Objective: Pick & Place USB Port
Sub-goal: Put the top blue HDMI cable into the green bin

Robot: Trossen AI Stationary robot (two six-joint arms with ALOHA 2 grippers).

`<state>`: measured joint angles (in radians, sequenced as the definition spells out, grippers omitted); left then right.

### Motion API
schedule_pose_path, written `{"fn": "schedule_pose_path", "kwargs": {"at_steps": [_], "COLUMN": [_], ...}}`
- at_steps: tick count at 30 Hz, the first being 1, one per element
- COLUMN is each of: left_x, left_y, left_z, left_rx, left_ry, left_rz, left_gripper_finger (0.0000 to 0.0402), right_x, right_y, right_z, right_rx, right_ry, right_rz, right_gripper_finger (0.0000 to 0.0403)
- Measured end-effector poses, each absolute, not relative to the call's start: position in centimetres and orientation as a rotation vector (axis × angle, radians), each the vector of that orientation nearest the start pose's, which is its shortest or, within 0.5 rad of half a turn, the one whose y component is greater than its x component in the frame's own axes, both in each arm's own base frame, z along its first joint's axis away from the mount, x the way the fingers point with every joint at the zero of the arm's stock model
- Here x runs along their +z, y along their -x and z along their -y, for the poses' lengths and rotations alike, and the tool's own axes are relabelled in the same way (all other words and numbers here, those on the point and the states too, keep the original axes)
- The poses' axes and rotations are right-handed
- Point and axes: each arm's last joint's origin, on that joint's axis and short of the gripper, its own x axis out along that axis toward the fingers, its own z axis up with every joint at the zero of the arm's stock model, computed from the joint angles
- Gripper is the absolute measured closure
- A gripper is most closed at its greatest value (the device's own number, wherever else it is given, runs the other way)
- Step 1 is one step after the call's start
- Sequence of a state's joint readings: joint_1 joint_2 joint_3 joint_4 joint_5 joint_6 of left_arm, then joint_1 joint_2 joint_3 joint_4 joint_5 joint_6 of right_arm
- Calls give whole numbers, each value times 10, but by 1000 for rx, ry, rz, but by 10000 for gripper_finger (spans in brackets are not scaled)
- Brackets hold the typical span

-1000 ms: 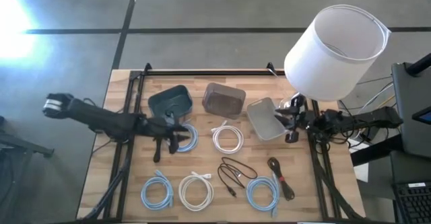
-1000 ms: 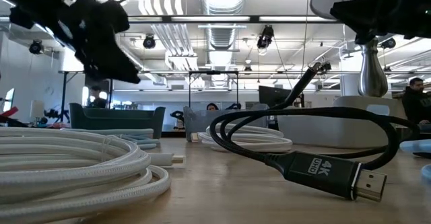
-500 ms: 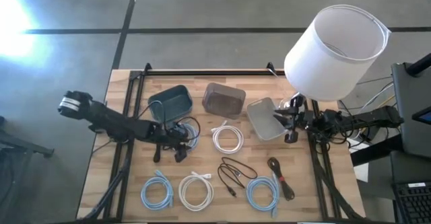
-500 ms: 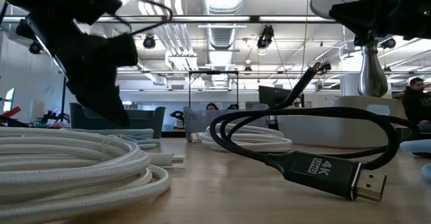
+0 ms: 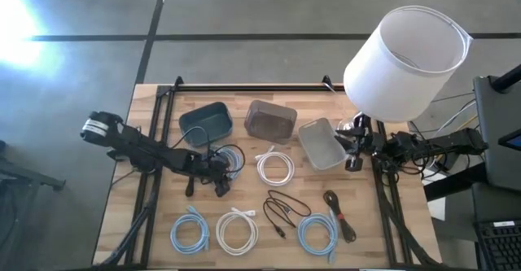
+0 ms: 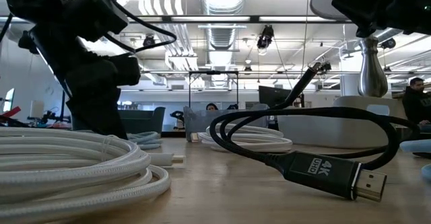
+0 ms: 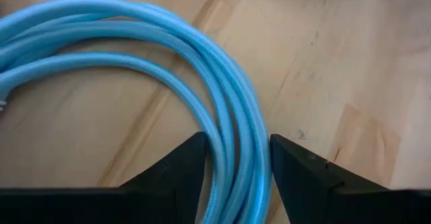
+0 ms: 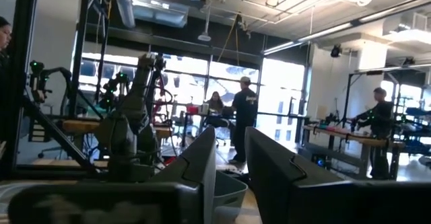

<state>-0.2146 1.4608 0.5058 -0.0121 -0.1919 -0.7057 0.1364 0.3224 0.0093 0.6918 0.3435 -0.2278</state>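
Observation:
A light-blue coiled cable (image 5: 234, 159) lies flat on the wooden table in front of the teal bin (image 5: 205, 120). My left gripper (image 5: 220, 173) is down at the table over the coil's near side and is open. In the left wrist view, my left gripper (image 7: 237, 150) has one finger on each side of the coil's bundled strands (image 7: 232, 116). I cannot tell whether the fingers touch them. In the low view, my left gripper (image 6: 101, 113) stands behind the white coil. My right gripper (image 5: 352, 150) waits by the grey bin (image 5: 320, 142), fingers slightly apart and holding nothing.
A brown bin (image 5: 270, 120) stands between the teal and grey ones. A white coil (image 5: 275, 168), black cables (image 5: 285, 210) (image 5: 339, 214), two more blue coils (image 5: 189, 230) (image 5: 316, 237) and another white coil (image 5: 236, 230) lie on the table. A white lamp shade (image 5: 407, 51) overhangs the right far corner.
My left gripper has moved down toward the table. It has dropped onto the blue coil, and its fingers now stand on either side of the strands. The coil and the right arm have stayed in place.

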Motion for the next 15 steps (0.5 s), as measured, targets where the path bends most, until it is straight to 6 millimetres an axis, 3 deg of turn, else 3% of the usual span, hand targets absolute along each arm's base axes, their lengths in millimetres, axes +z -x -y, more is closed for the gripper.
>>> {"fn": "schedule_pose_path", "kwargs": {"at_steps": [4,11,15], "left_x": [116,105,109], "left_y": [-233,-234,-237], "left_z": [45,45,47], "left_rx": [306,322,294], "left_ry": [430,425,438], "left_rz": [-923,-961,-922], "left_gripper_finger": [249,341,380], "right_x": [204,212,215], "right_y": [-110,-108,-107], "right_z": [-5,-5,-5], "right_rx": [-247,-253,-254], "right_ry": [141,134,134], "right_rz": [348,402,409], "right_gripper_finger": [334,335,335]}}
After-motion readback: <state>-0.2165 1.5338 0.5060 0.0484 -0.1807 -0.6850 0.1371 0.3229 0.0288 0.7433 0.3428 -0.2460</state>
